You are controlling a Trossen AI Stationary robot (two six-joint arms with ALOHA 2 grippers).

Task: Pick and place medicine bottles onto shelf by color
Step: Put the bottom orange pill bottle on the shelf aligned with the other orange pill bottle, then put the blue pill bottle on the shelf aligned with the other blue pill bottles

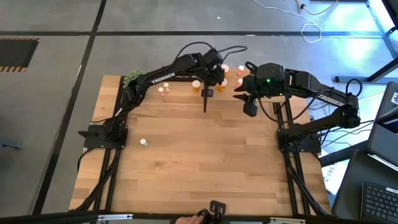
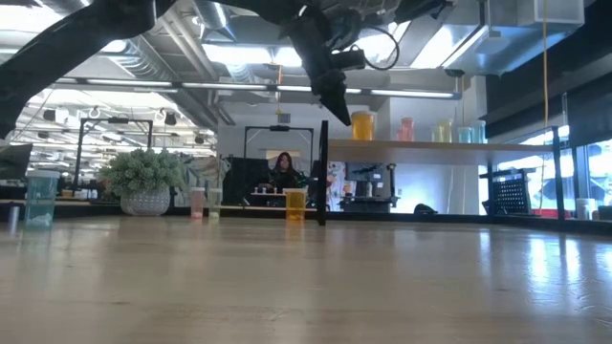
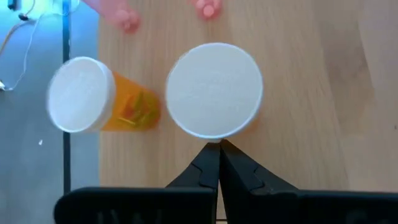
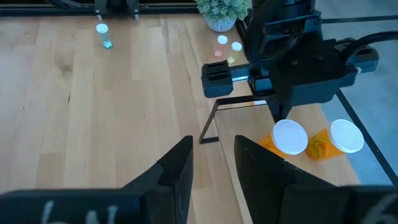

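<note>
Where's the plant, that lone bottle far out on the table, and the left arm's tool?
Plant point(image 2: 145, 172): low view, its leafy top.
Lone bottle point(image 1: 143, 142): high view, its cap.
Left tool point(image 3: 219, 155): left wrist view, between its shut fingertips.

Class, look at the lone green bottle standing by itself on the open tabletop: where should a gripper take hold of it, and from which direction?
Grip the green bottle around its cylindrical body just below the pale cap, coming straight down from above. It stands upright on the table with nothing beside it, so fingers can probably close on opposite sides of the round body from any direction.
</note>
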